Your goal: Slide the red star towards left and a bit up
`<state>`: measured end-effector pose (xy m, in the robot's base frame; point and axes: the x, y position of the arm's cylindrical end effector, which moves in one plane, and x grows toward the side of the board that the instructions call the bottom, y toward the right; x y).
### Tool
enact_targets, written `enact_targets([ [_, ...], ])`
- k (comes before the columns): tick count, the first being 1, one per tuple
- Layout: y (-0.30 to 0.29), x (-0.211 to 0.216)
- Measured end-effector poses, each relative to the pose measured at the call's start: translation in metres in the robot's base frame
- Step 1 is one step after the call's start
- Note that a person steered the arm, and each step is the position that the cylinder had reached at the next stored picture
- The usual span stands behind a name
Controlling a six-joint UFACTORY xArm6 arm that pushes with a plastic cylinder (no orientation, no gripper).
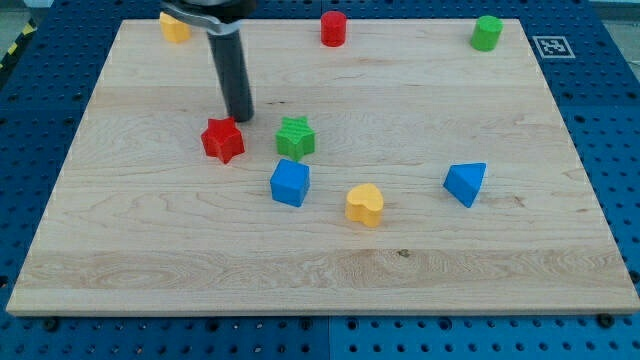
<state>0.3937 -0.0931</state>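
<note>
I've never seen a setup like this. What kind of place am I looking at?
Probably a robotics lab test bench. A wooden board lies on a blue perforated table, with a printed marker tag at one corner. My tip sits just behind the red star, among other small coloured blocks.

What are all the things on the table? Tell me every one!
Red star block: one, red, left of centre.
Green star block: one, green, right of the red star.
Blue cube block: one, blue, below the green star.
Yellow heart block: one, yellow, lower centre.
Blue triangular block: one, blue, right.
Red cylinder block: one, red, top centre.
Green block: one, green, top right.
Yellow block: one, yellow, top left.
Wooden board: one, light wood.
My tip: dark rod, just behind the red star.
</note>
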Motion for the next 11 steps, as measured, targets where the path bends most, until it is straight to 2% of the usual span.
enact_targets([
  [1,0.009,0.044],
  [2,0.015,0.051],
  [3,0.014,0.051],
  [7,-0.062,0.043],
  [8,-0.050,0.059],
  [9,-0.039,0.099],
  [10,-0.055,0.083],
  [11,-0.095,0.059],
])
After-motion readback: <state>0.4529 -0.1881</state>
